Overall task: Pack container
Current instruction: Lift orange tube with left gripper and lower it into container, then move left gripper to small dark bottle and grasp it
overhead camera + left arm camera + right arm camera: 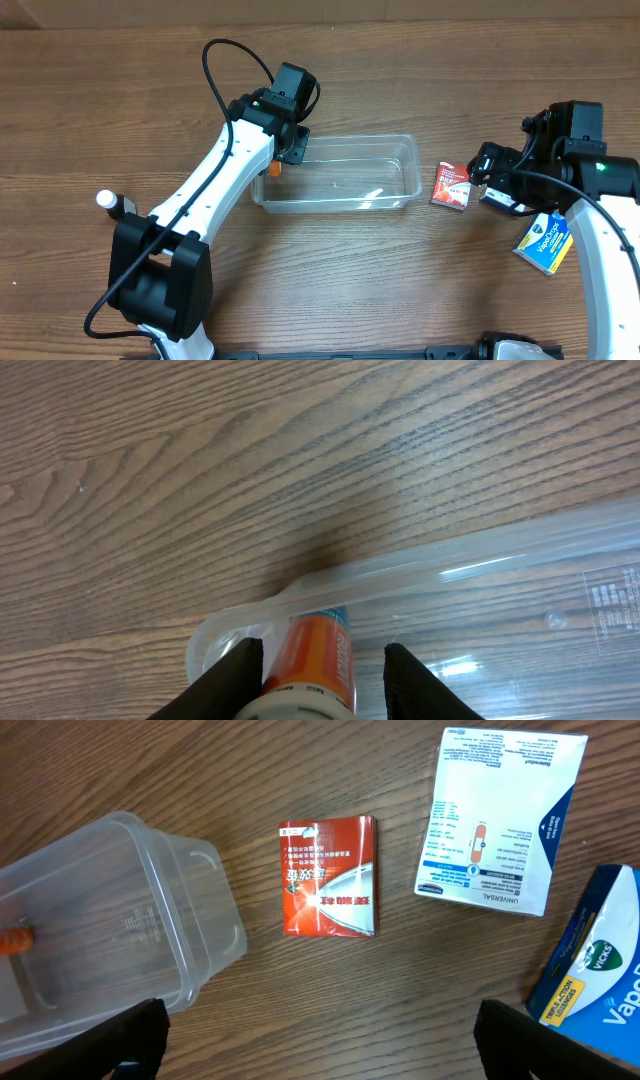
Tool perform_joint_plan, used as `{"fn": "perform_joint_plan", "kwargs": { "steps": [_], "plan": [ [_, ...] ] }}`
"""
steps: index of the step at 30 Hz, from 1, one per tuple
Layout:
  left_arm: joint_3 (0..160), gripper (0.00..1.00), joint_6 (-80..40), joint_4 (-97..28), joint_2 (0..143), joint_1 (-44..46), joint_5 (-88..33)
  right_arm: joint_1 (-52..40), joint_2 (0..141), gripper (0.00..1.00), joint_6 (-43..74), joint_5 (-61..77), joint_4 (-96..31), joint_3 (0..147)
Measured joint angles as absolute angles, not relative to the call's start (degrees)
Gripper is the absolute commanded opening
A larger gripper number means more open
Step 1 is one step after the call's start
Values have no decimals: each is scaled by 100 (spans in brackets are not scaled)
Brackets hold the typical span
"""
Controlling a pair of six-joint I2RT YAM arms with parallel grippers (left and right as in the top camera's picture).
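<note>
Overhead shows the container (pixel 340 138) near the middle of the bench (pixel 100 80), upright, its long side running left to right. The left arm (pixel 215 185) reaches over the container's left end, and a small orange bottle (pixel 272 170) sits right at that end wall, under the left jaws. In the left wrist view this bottle lies between the two fingers (pixel 232 678), white cap toward the camera, far end at the container's rounded corner under the rim. One finger touches it and a sliver of gap shows on the other side, so the left jaws are not clenched on it but only flank it. Through the right wrist view an orange tip shows behind the clear wall at the container's far end. The right jaws are released, spread wide and holding nothing, over the bench to the right of the container; their fingers (pixel 135 1040) fill the bottom corners of that view. A red packet (pixel 328 876) lies flat just beside the container's right end, apart from it. A white box (pixel 500 820) lies beyond the packet, and a blue box (pixel 590 970) marked Vicks lies near the white one. Overhead, a white-capped bottle (pixel 108 200) rests well to the left, beside the left arm's base.
</note>
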State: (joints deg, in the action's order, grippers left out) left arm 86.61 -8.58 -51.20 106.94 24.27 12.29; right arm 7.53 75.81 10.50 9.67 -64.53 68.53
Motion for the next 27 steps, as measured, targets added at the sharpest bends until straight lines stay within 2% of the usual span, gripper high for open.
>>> {"fn": "perform_joint_plan", "kwargs": {
  "steps": [11,17,18,20,27],
  "plan": [
    [8659,42,-860,-5227,10694,2427,1568,753,7581,100,1050,967,-6455,6853],
    [8659,45,-864,-5210,10694,2427,1883,753,7581,100,1050,967,-6453,6853],
    [8659,51,-864,-5205,10694,2427,1918,751,7581,100,1048,969,-6455,6853],
    [8659,53,-882,-5164,10694,2425,1975,751,7581,100,1052,967,-6455,6853],
    [8665,52,-882,-5100,10694,2423,2008,751,7581,100,1050,969,-6458,6853]
  ]
}}
